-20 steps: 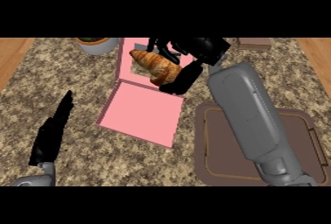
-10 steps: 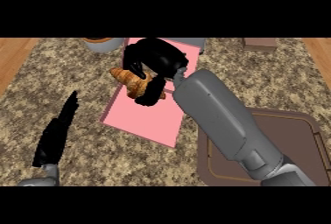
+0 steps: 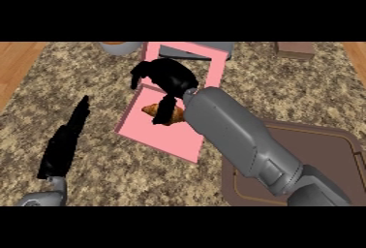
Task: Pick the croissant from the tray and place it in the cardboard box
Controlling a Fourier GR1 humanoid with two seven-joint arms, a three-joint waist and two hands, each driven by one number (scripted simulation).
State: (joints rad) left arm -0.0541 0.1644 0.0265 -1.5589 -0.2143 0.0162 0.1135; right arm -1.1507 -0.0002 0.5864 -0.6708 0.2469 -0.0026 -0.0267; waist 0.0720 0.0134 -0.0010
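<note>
- The croissant (image 3: 166, 114) is golden brown with darker ridges. It lies in the pink cardboard box, near the middle of its lower half, partly hidden behind dark fingers.
- The pink cardboard box is open and rectangular, set at an angle on the speckled table (image 3: 107, 164), with a windowed lid along its upper part.
- The other box (image 3: 295, 49) is small and tan, and sits at the far right edge of the table, well apart from the pink box.

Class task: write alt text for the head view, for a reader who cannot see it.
The robot's right hand hangs over a croissant in a pink box on a speckled counter. Its left hand rests open at the left, and a brown tray sits at the lower right.
</note>
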